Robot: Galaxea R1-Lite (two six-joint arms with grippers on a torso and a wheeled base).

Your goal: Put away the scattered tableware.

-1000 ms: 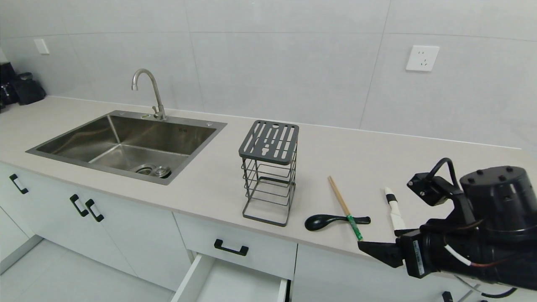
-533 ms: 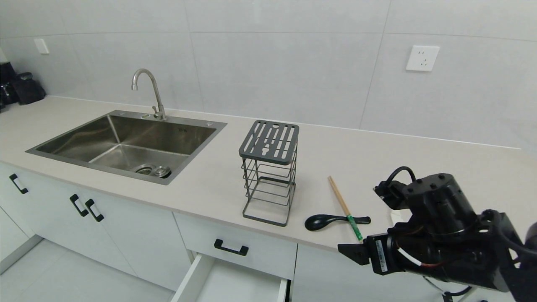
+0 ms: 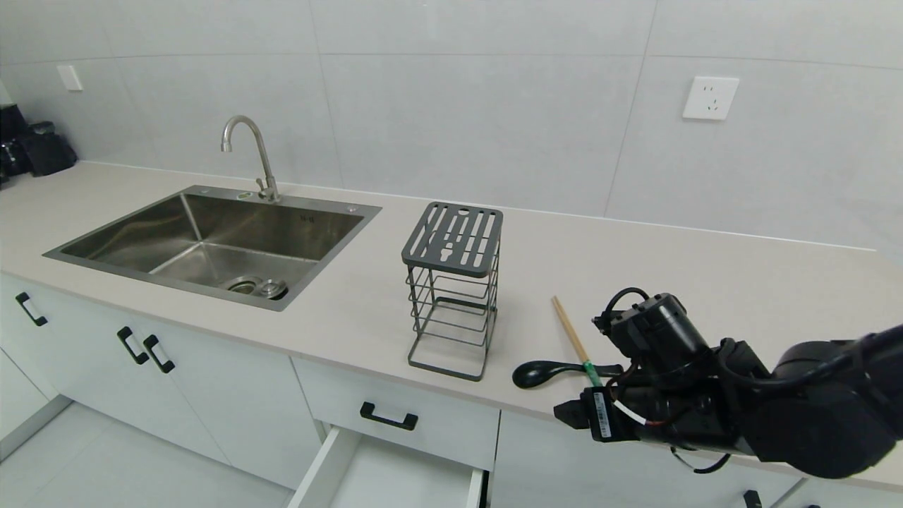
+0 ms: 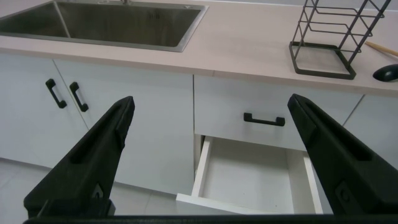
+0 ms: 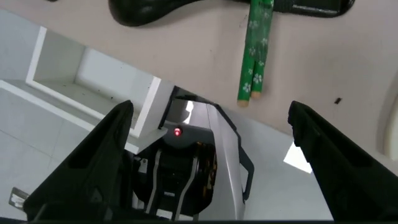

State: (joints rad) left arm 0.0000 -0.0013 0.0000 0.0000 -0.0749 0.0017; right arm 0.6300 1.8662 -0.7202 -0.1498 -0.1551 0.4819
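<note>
A black spoon [image 3: 547,372] lies on the counter near its front edge, with a pair of wooden chopsticks [image 3: 573,339] crossing its handle. In the right wrist view the chopsticks' green ends [image 5: 254,56] and the spoon [image 5: 149,9] lie just beyond my right gripper [image 5: 211,168], which is open and holds nothing. That right gripper [image 3: 575,415] hangs at the counter's front edge, beside the chopsticks' green ends. My left gripper [image 4: 208,162] is open and empty, raised above counter height, facing the cabinets. The right arm hides the counter to the right of the chopsticks.
A dark wire rack [image 3: 451,289] with a slotted top stands left of the spoon. Below it a white drawer [image 4: 249,180] is pulled open. A steel sink [image 3: 211,240] with a faucet [image 3: 247,152] sits at the left. Bare counter stretches behind the chopsticks.
My right arm has swung left along the counter's front edge. It now covers the white utensil that lay right of the chopsticks. The tableware has not moved.
</note>
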